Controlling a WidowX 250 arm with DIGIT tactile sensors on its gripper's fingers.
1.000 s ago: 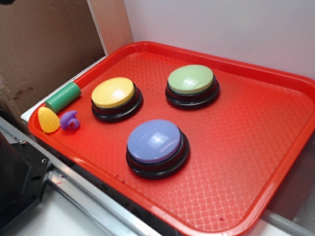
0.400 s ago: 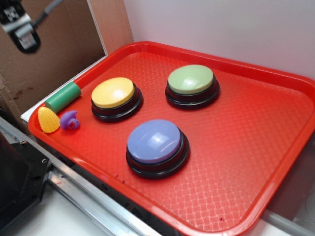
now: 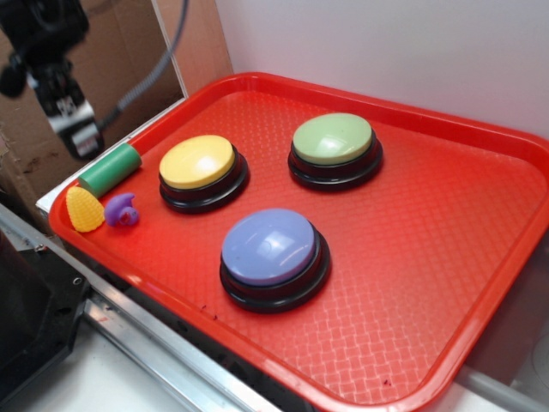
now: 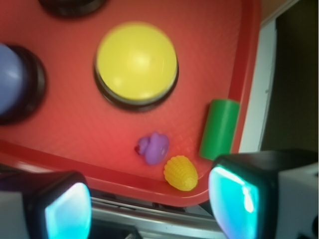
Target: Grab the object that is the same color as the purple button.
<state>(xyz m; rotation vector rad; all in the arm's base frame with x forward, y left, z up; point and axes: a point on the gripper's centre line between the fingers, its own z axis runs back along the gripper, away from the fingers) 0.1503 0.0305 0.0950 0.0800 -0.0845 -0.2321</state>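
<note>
The end effector [image 4: 149, 204] is being held spread wide, nothing pinched, above the tray's [image 3: 446, 257] left corner, where the little purple toy [image 3: 122, 210] is being kept beside the yellow corn piece [image 3: 84, 209].

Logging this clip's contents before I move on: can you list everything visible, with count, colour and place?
Tray: one, red, holds everything below.
Purple button: one, lavender dome on black base, tray's near middle.
Yellow button: one, yellow top, black base, left of centre.
Green button: one, green top, black base, far side.
Green cylinder: one, lying against the tray's left rim.
Yellow corn piece: one, near-left corner.
Purple toy: one, small, beside the corn piece, between it and the yellow button.
Cardboard: brown, behind the tray's left side.
Gripper: one, black, open, above the left corner.
</note>
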